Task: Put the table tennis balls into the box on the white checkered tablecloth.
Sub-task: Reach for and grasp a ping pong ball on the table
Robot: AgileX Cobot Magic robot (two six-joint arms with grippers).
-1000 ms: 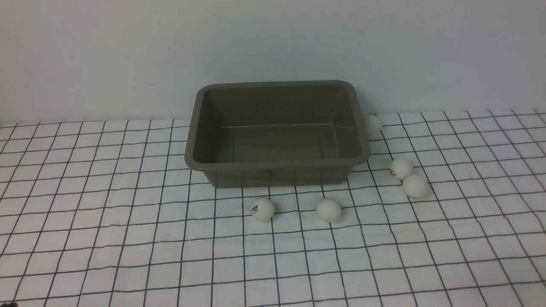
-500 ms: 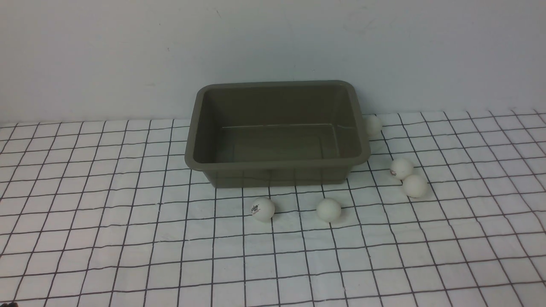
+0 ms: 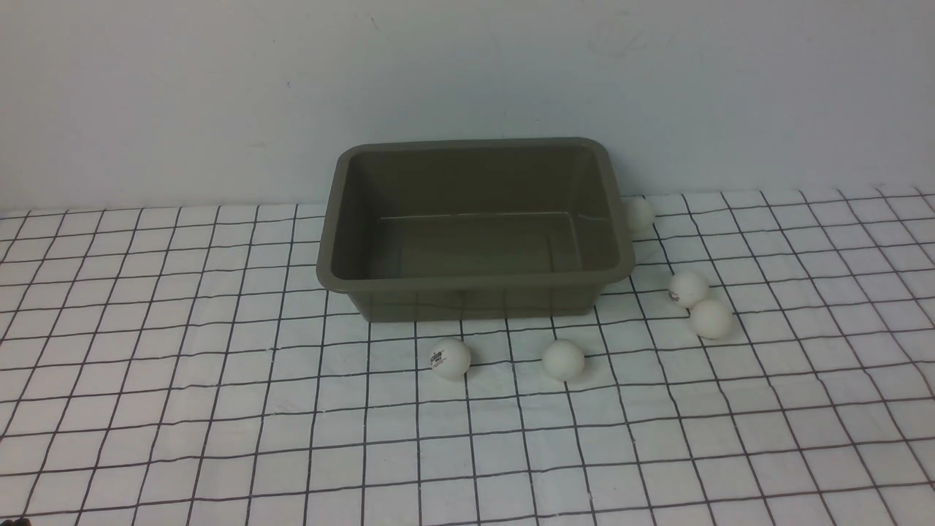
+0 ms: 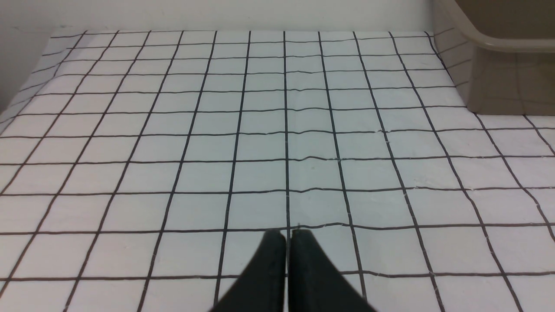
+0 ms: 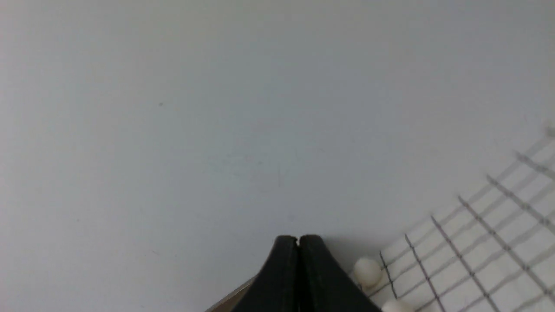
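Note:
The olive-grey box (image 3: 473, 276) stands empty on the white checkered tablecloth (image 3: 182, 380). Several table tennis balls lie around it: two in front (image 3: 450, 358) (image 3: 563, 359), a touching pair to its right (image 3: 687, 288) (image 3: 710, 318), and one by its far right corner (image 3: 638, 215). Only a tip of my left gripper shows in the front view, at the bottom left corner. My left gripper (image 4: 288, 236) is shut and empty, low over bare cloth, with a box corner (image 4: 498, 73) ahead. My right gripper (image 5: 297, 239) is shut and empty, aimed at the wall, with two balls (image 5: 367, 271) (image 5: 396, 306) beside it.
A plain pale wall (image 3: 467, 88) rises directly behind the box. The cloth's left edge (image 4: 26, 93) shows in the left wrist view. Wide cloth stretches left of the box and along the front.

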